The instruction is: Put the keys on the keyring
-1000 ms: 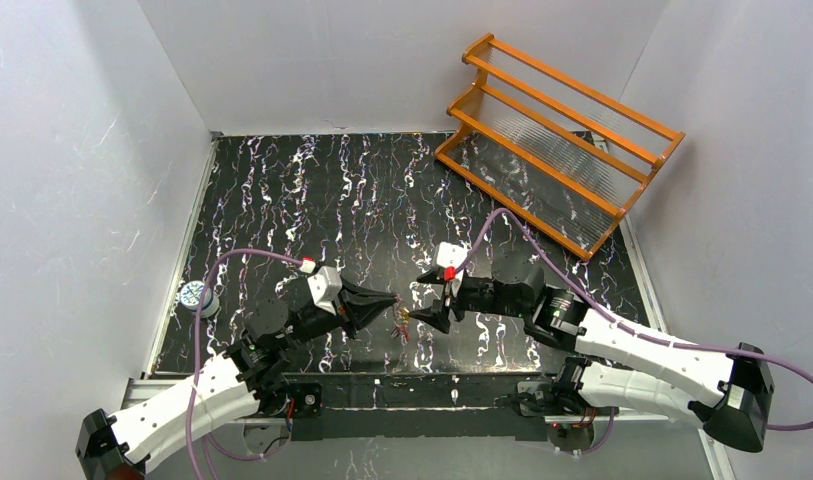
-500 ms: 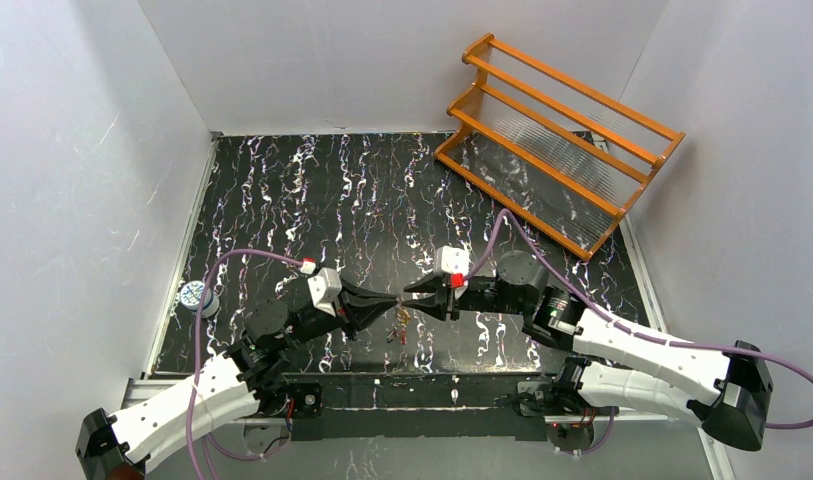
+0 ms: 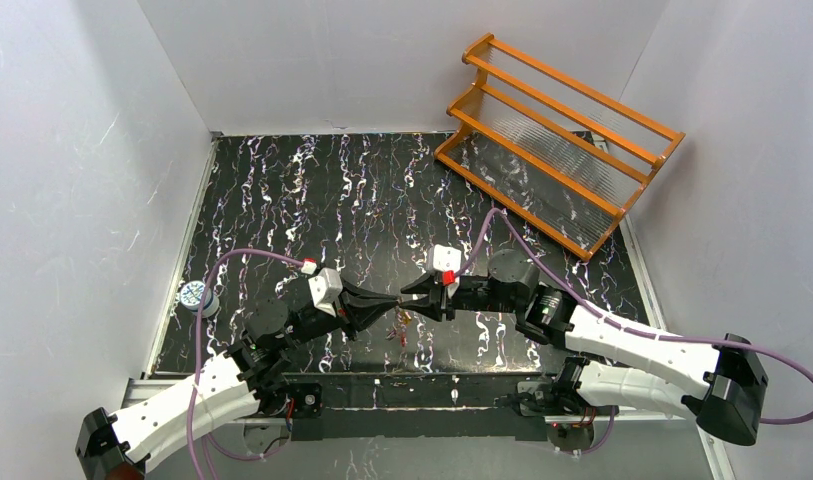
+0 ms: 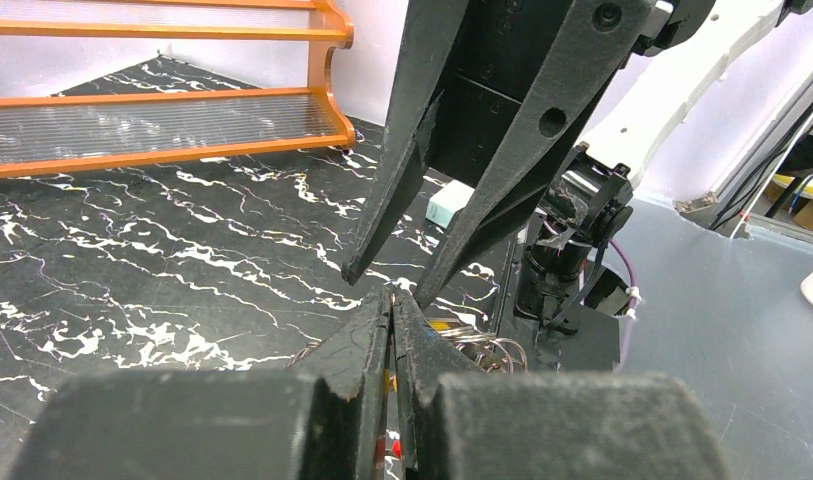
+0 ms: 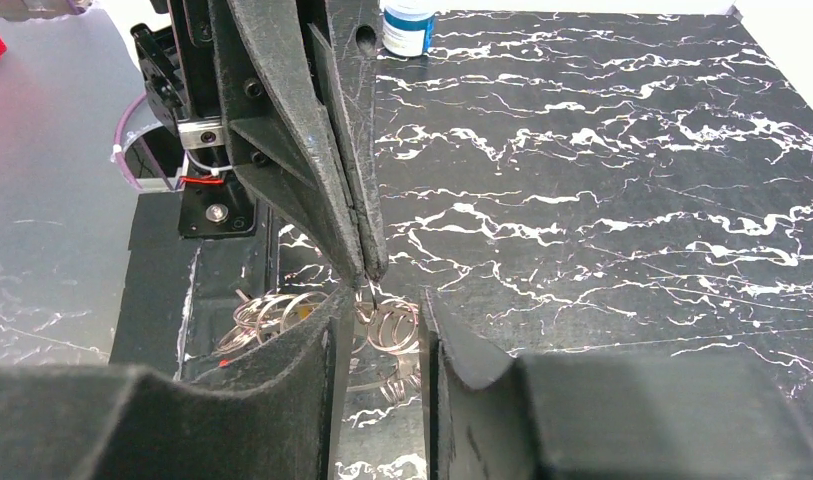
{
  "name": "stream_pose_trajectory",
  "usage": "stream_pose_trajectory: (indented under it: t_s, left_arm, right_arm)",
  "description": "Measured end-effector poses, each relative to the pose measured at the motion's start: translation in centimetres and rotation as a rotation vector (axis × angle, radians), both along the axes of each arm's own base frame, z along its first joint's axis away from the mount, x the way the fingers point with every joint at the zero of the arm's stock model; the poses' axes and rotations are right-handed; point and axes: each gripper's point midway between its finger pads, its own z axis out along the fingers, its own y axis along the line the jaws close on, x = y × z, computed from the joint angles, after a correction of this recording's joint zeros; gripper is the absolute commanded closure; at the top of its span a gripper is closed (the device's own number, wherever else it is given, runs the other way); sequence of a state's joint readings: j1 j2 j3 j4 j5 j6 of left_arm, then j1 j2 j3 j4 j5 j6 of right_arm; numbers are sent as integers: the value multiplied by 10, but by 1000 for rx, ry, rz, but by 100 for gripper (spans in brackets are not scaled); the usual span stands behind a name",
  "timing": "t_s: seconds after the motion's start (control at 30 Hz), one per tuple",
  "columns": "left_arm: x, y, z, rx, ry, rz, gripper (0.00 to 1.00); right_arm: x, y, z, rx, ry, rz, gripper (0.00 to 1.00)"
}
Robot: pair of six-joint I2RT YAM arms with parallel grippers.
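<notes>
Left end effector [image 3: 392, 305] is pressing clenched at 6 o'clock, tips right at the keyring [image 5: 387, 325], its wire coils hanging above the black, white-veined table [image 3: 312, 190]; right end effector [image 3: 412, 298] is facing it, jaws parted. White walls [image 3: 82, 150] are enclosing everything, an orange rack [image 3: 557, 140] standing at 1 o'clock, a small jar [image 3: 195, 295] at 9

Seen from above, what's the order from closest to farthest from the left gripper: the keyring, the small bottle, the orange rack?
1. Keyring, on the near side, right by the tip of the left gripper.
2. Small bottle, far off to the left.
3. Orange rack, back right corner.
</notes>
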State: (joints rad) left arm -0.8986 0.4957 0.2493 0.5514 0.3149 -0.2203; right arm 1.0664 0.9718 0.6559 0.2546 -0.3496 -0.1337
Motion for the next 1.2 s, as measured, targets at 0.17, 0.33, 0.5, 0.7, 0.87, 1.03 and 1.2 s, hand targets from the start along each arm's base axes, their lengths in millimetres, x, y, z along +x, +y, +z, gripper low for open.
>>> stream_pose_trajectory:
  t_s: [0.17, 0.33, 0.5, 0.7, 0.87, 1.03, 1.2]
  left_arm:
    - [0, 0, 0, -1, -1, 0, 100]
    - [0, 0, 0, 0, -1, -1, 100]
    - [1, -1, -2, 6, 0, 3, 100]
    - [1, -1, -2, 9, -3, 2, 100]
    - [1, -1, -3, 13, -5, -2, 100]
    - [0, 1, -7, 37, -21, -1, 83]
    - [2, 7, -10, 95, -59, 24, 72]
  right_arm:
    - [0, 0, -1, -1, 6, 3, 72]
    - [-1, 0, -1, -1, 13, 14, 77]
    - [-2, 2, -4, -5, 27, 27, 91]
    - [0, 1, -4, -1, 33, 25, 99]
    - [0, 0, -5, 2, 23, 26, 99]
    - [-2, -2, -10, -29, 4, 41, 99]
    - [-1, -6, -24, -130, 18, 44, 99]
